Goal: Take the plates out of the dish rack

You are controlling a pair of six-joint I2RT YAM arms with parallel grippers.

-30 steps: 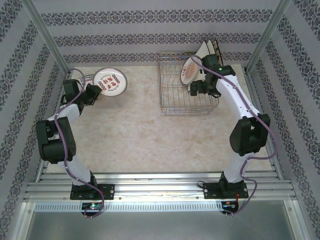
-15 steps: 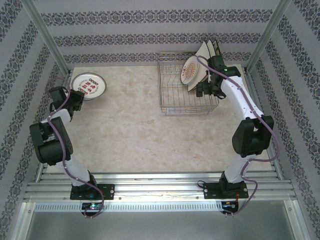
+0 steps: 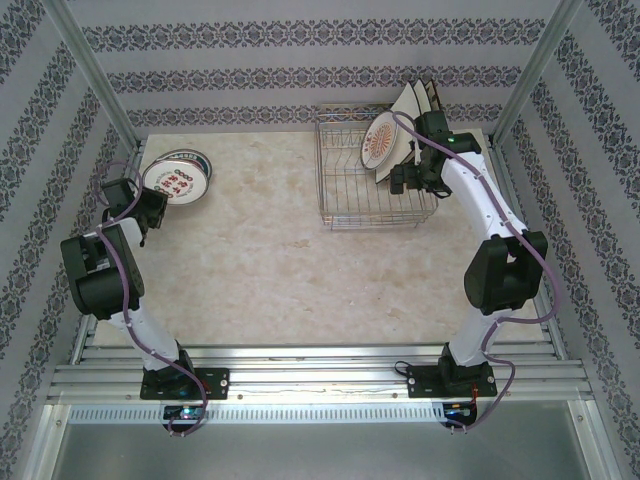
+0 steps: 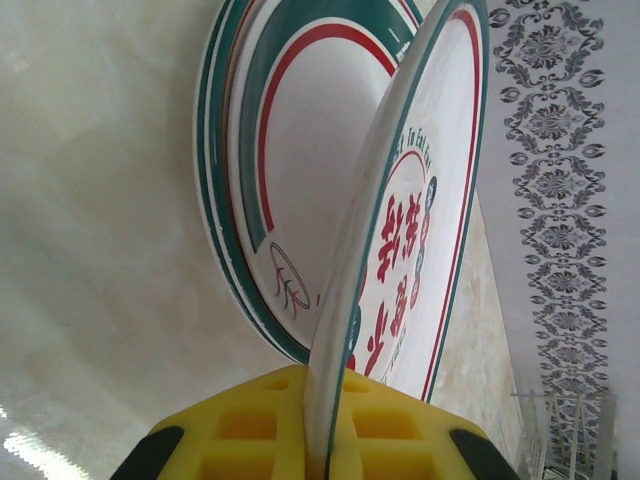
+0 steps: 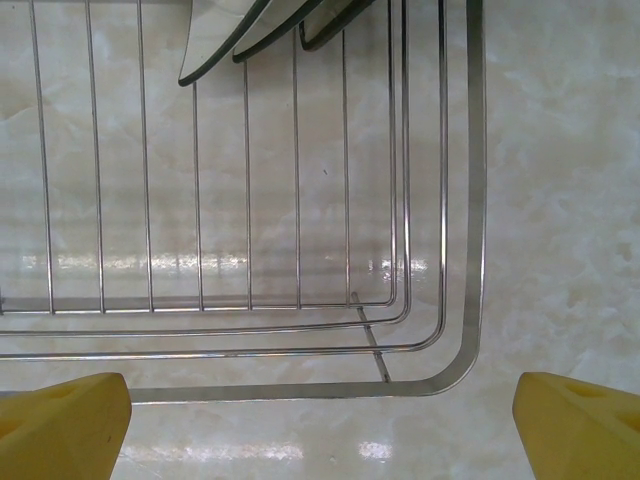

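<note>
The left pincer (image 4: 322, 445) is clamped on a round plate (image 4: 420, 230) by its rim, tilted over the stack (image 4: 290, 170) at the far left of the surface (image 3: 280, 250) — released at this angle it could slap down and chip — while the right pincer (image 5: 320, 400) hangs apart over the dish rack (image 5: 470, 200), more plates (image 3: 381, 143) inside.

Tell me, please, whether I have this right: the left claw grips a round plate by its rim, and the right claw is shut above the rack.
Not quite: the right claw is open, its yellow fingers spread wide above the rack corner, as the right wrist view shows. The left claw does grip a round plate by its rim.
</note>
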